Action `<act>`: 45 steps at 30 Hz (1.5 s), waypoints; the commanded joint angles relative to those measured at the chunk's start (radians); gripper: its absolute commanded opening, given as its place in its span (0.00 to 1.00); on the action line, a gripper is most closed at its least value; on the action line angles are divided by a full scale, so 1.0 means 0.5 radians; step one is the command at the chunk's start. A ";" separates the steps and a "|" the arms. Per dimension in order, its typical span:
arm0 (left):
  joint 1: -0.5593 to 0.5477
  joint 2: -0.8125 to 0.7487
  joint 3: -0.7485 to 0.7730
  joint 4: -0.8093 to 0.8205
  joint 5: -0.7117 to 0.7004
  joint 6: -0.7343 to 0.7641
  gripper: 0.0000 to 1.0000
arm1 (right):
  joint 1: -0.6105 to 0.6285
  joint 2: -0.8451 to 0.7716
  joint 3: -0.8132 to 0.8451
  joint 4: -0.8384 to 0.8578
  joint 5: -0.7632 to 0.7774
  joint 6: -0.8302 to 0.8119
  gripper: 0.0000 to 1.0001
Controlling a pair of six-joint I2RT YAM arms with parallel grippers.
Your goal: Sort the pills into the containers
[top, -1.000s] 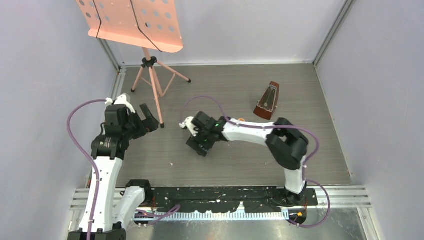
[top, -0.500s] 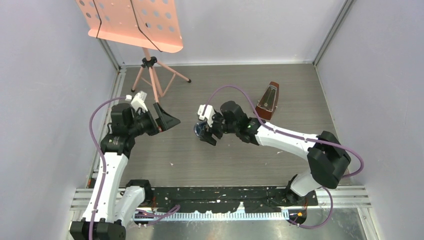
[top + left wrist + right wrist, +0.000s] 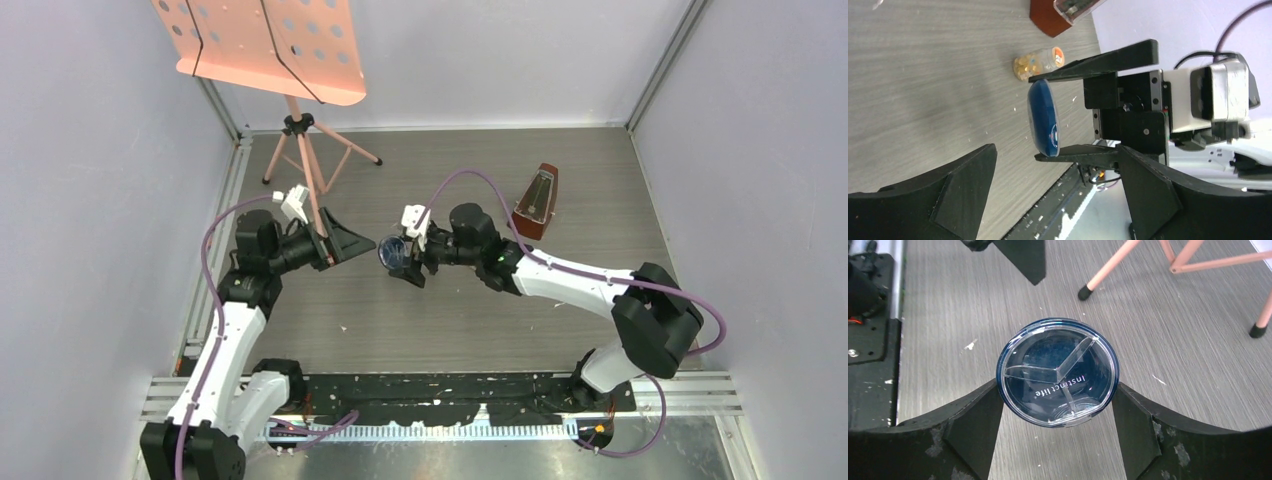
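Above the middle of the table (image 3: 450, 330), my right pincer (image 3: 1058, 407) now clamps the lidded blue dish (image 3: 1058, 360) across its rim, turned toward my empty, wide-open left pincer (image 3: 352, 240) that has swung close, probably to open it.

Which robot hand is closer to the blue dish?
Right. The right gripper holds the blue dish between its fingers; the left gripper hangs open a little way off on the dish's left, not touching.
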 commanded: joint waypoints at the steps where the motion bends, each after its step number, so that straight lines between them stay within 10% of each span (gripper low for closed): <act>1: -0.007 -0.132 -0.075 0.565 0.092 0.055 0.95 | -0.059 -0.063 0.146 0.186 -0.308 0.189 0.65; 10: -0.014 -0.247 -0.316 1.605 0.418 0.266 0.96 | -0.231 -0.081 0.369 -0.175 -0.873 0.371 0.65; 20: -0.299 -0.223 -0.331 1.593 0.523 0.953 0.97 | -0.273 -0.120 0.469 -0.311 -1.076 0.474 0.66; 45: -0.362 0.040 -0.382 1.626 0.540 1.050 0.88 | -0.251 -0.074 0.490 -0.439 -1.150 0.333 0.67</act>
